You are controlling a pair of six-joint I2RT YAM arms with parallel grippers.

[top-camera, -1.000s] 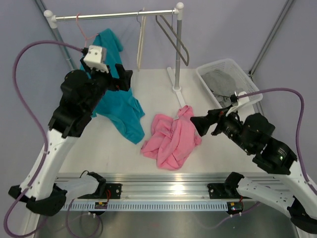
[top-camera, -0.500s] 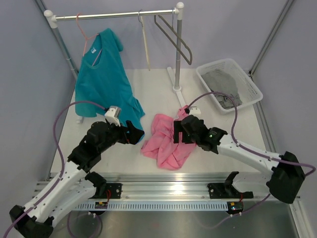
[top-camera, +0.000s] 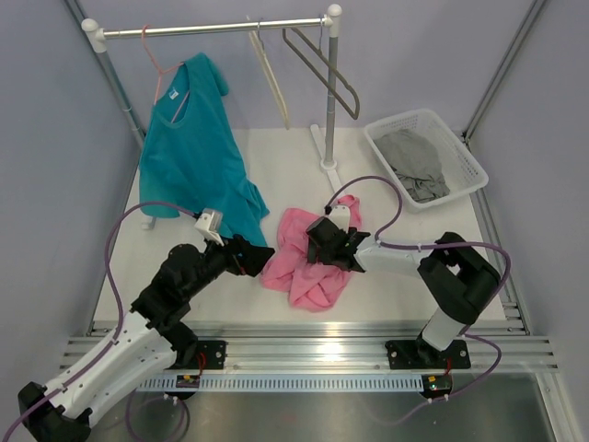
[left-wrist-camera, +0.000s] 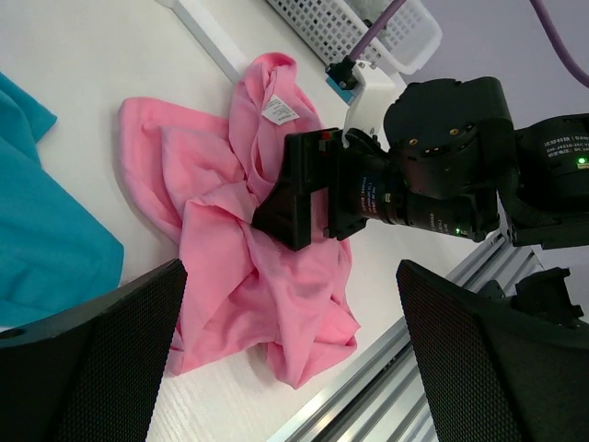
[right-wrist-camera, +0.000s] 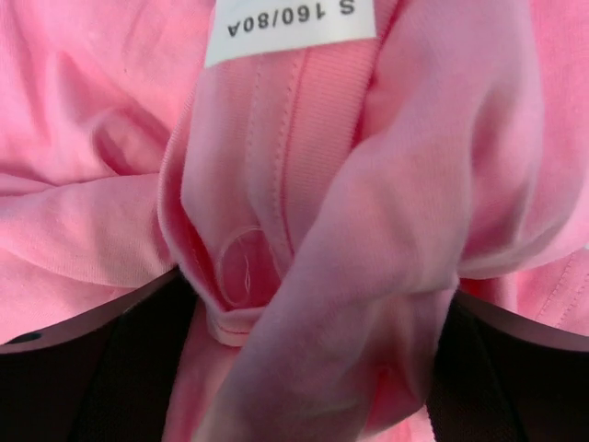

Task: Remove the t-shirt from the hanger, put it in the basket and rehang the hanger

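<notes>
Top external: right tool on t-shirt

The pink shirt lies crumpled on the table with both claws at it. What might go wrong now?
The right gripper, jaws open, presses into a fold of the t-shirt; pulling away might snag and drag it. The left gripper, open, sits close to the teal shirt and might catch that instead.

White table: crumpled pink t-shirt at centre, white basket far right corner
</notes>
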